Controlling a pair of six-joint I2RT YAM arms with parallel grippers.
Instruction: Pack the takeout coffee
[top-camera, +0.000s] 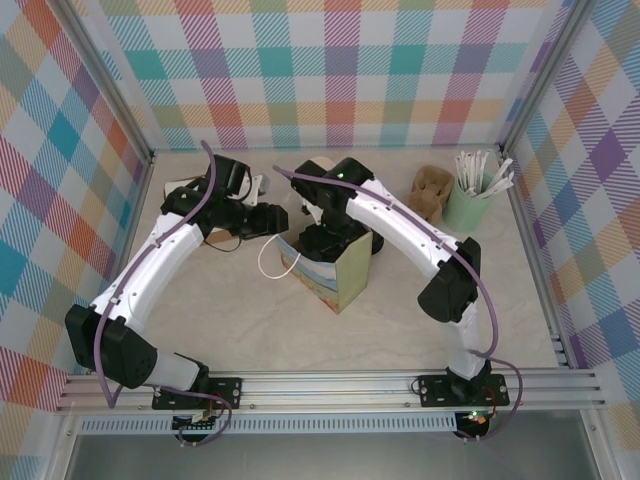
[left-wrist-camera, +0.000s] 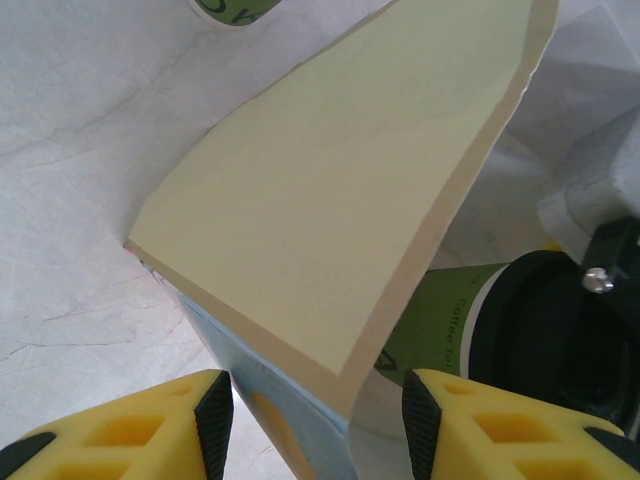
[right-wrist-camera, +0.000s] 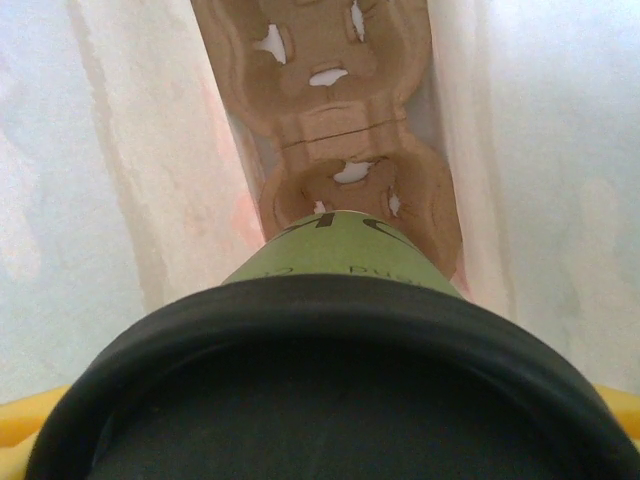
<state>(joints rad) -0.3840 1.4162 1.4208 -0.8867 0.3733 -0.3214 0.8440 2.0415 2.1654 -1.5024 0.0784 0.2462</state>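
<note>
The takeout coffee (right-wrist-camera: 335, 255) is a green paper cup with a round black lid (right-wrist-camera: 320, 390). My right gripper (right-wrist-camera: 325, 425) is shut on it, yellow fingers (right-wrist-camera: 28, 420) just showing beside the lid. It hangs inside the mouth of the paper bag (top-camera: 338, 275), above a brown cardboard cup carrier (right-wrist-camera: 340, 130) on the bag's bottom. In the left wrist view the cup (left-wrist-camera: 445, 325) and its lid (left-wrist-camera: 540, 335) sit behind the bag's cream wall (left-wrist-camera: 330, 190). My left gripper (left-wrist-camera: 318, 415) is half open, its fingers standing either side of the bag's rim.
A pale mint cup of white sticks (top-camera: 470, 198) stands at the back right, with a brown cardboard piece (top-camera: 430, 190) beside it. The bag's white cord handle (top-camera: 270, 262) hangs to its left. Another green cup (left-wrist-camera: 225, 8) lies past the bag in the left wrist view.
</note>
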